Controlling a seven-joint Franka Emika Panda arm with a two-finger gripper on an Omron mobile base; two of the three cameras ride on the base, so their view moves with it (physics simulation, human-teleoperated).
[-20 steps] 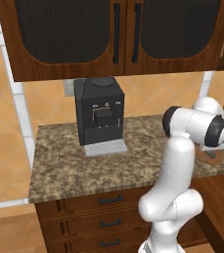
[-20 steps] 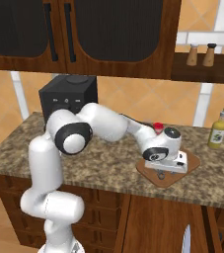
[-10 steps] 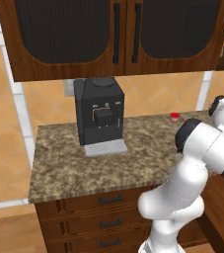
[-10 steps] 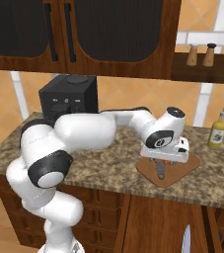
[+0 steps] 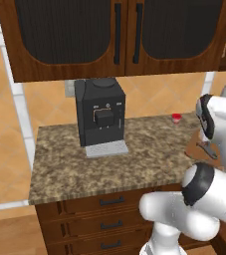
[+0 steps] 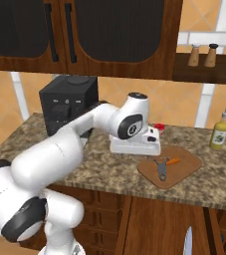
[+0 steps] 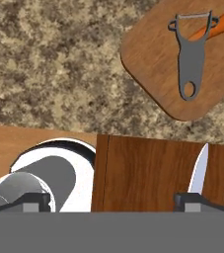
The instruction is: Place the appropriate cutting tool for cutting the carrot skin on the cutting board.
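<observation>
Since half a second ago I see the arm has pulled back from the cutting board (image 6: pixel 181 172): in the right base view the hand, which then sat over the board's near edge, now hangs over the granite counter (image 6: pixel 104 172) just left of it, leaving the board uncovered. Working left to right there, the black coffee machine (image 6: pixel 67 104) stands at the back left, partly hidden behind my forearm; the gripper (image 6: pixel 154 142) sits beside the board's left end, and I cannot tell whether its fingers are parted, though nothing is between the two tips in the hand view. On the board lies a grey peeler (image 6: pixel 161 168), its blade end touching the carrot (image 6: pixel 172 161), which points toward the board's back right. The hand view confirms this, the peeler (image 7: pixel 191 54) flat on the wood with the carrot (image 7: pixel 217 27) cut off by the frame edge. A small red object (image 5: pixel 176 117) sits at the back of the counter; I cannot identify it. Far right stand an oil bottle (image 6: pixel 218 130) and a dark bottle, half cropped; their labels are unreadable.
</observation>
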